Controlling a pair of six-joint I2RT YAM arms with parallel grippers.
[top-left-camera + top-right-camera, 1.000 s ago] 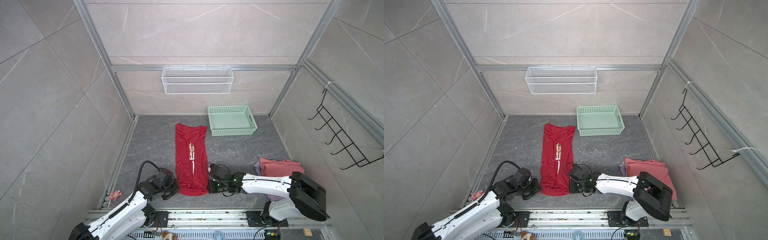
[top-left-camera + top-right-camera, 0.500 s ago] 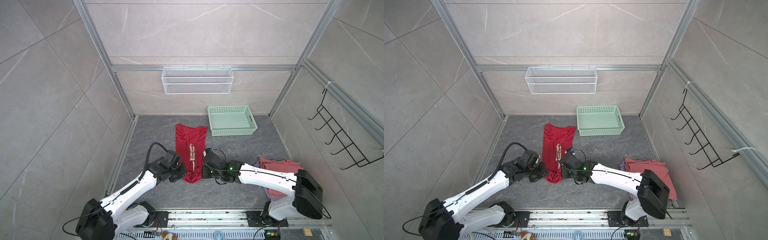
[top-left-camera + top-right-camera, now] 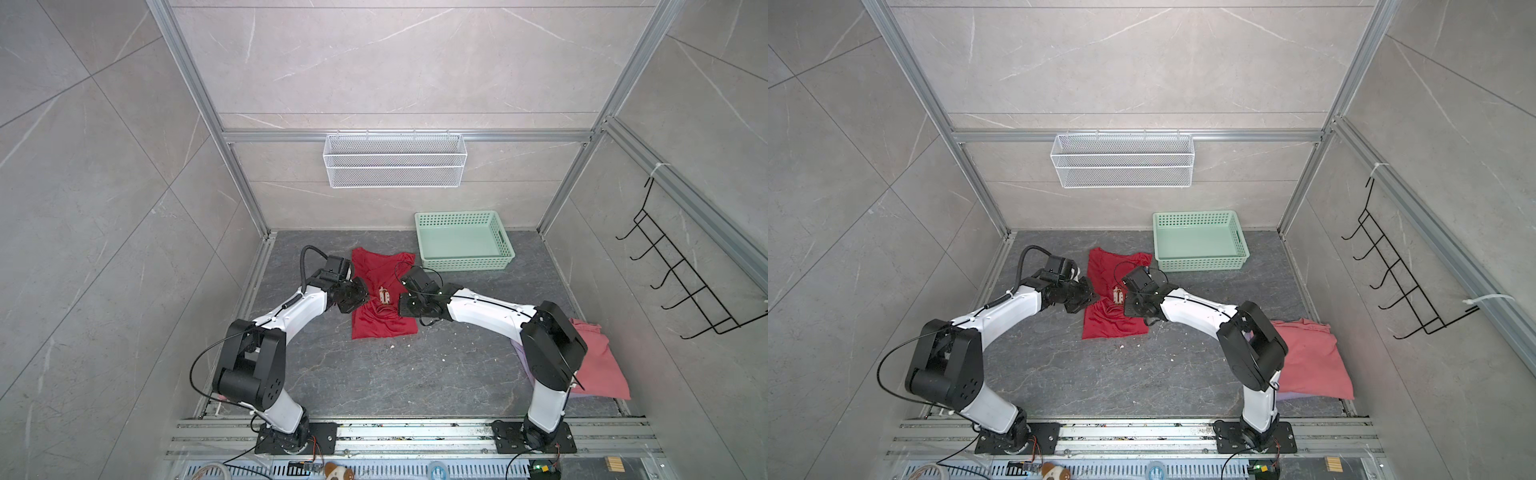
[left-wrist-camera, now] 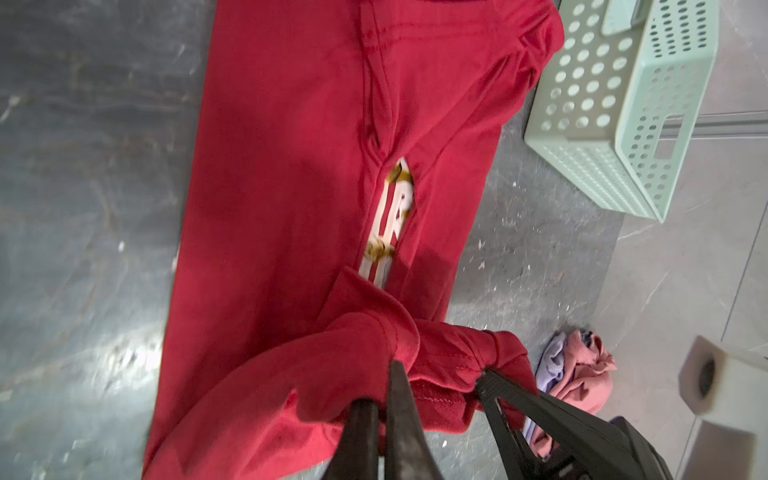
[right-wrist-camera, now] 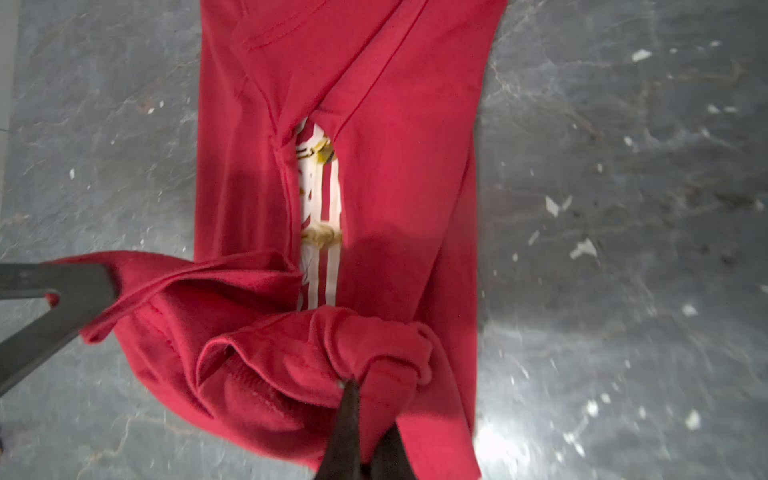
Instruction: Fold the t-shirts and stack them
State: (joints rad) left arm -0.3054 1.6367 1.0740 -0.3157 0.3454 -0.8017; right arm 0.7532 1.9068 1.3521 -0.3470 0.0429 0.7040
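Arms: two, white with black joints, rising from a rail (image 3: pixel 415 432) at the lower edge of both top views and meeting at centre frame.
Left gripper (image 4: pixel 380 395): one; jaws pinched together on a bunched red hem, just left of centre in both top views.
T-shirts: three.
Red t-shirt (image 3: pixel 382 328): one, at centre frame on the floor, doubled over on itself; white-and-gold print (image 3: pixel 384 295) shows in the gap between the two grippers.
Right gripper (image 5: pixel 359 411): one; jaws clamped on the same hem, just right of centre, close beside the left gripper.
Basket (image 3: pixel 465 264): one, mint-green and perforated, right of centre at the back wall, just beside the red t-shirt's far corner.
Salmon-pink t-shirt (image 3: pixel 598 365): one, folded flat at lower right, partly hidden behind the right arm.
Lavender t-shirt (image 4: pixel 550 359): one, mostly covered by the salmon-pink one.
Wire shelf (image 3: pixel 395 166): one, white, upper centre on the back wall.
Hook rack (image 3: pixel 681 286): one, black, right wall.
Floor (image 3: pixel 395 374): dark grey marbled stone, speckled with pale flecks.
Room: pale grey tiled walls (image 3: pixel 395 62), aluminium framing at the corners.
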